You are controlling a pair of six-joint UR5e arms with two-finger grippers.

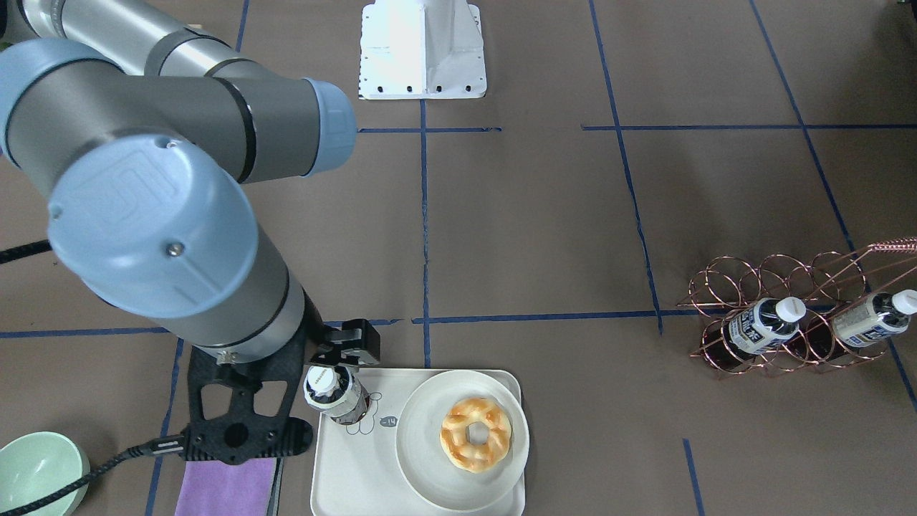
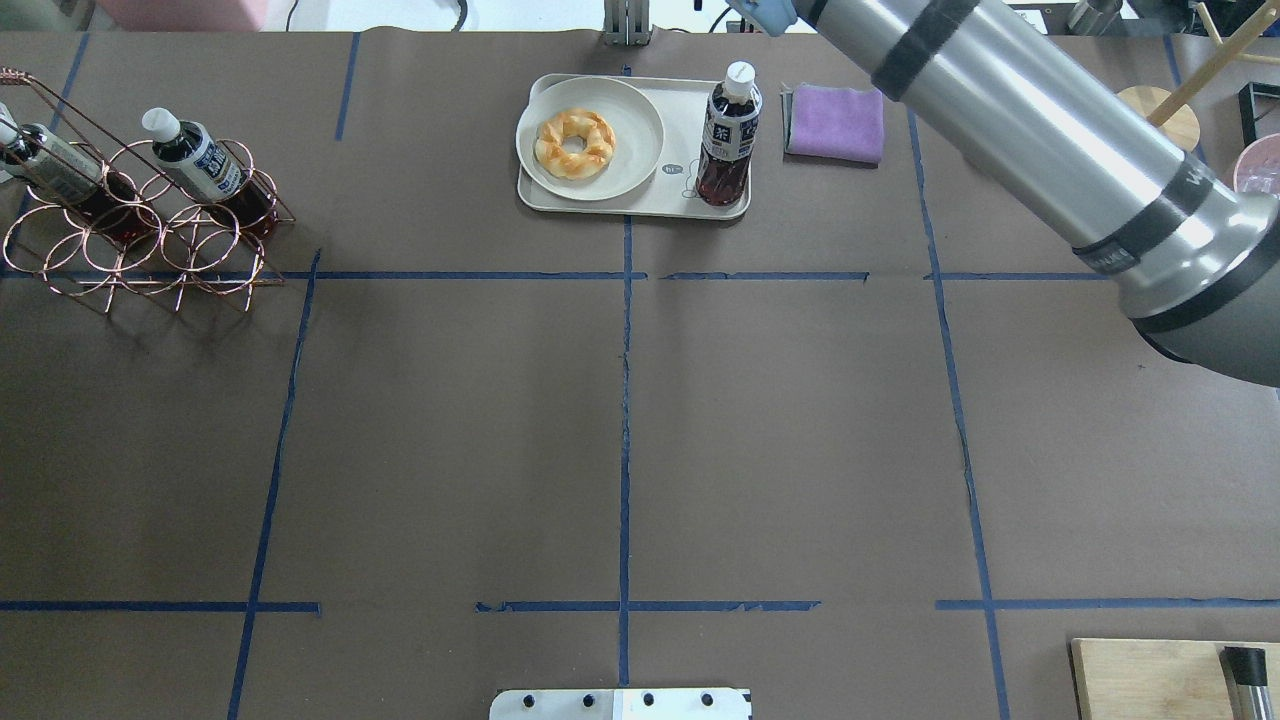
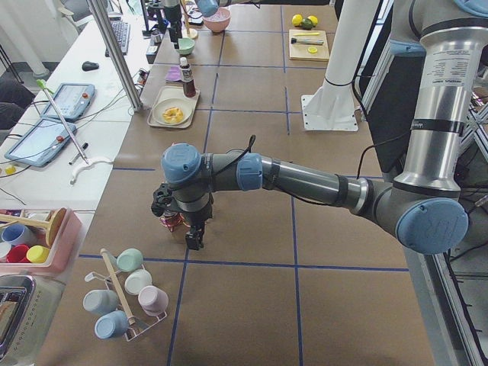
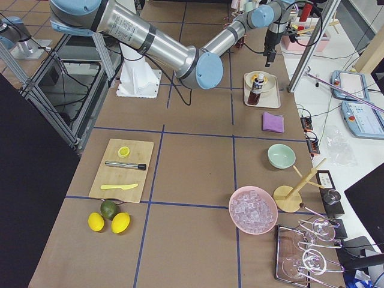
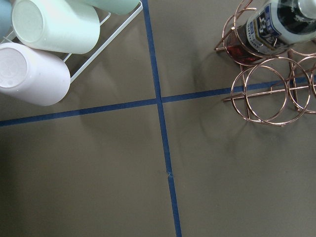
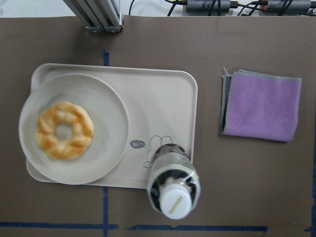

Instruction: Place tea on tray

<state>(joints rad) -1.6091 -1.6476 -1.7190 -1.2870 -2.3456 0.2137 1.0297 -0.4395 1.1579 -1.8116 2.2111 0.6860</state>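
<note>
Evidently placement is done: the tea [image 2: 728, 135] stands upright on the tray [image 2: 685, 120], at the middle of the bench's far edge, clear of the right gripper [image 1: 352, 344], which is fully open. Only retreat appears left.

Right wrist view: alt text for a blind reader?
From above: a small clear plastic tea bottle, white cap, stands on the lower right corner of an off-white rectangular tray. A round off-white plate with a ring-shaped pastry fills the tray's left; a purple cloth lies off its right.
</note>
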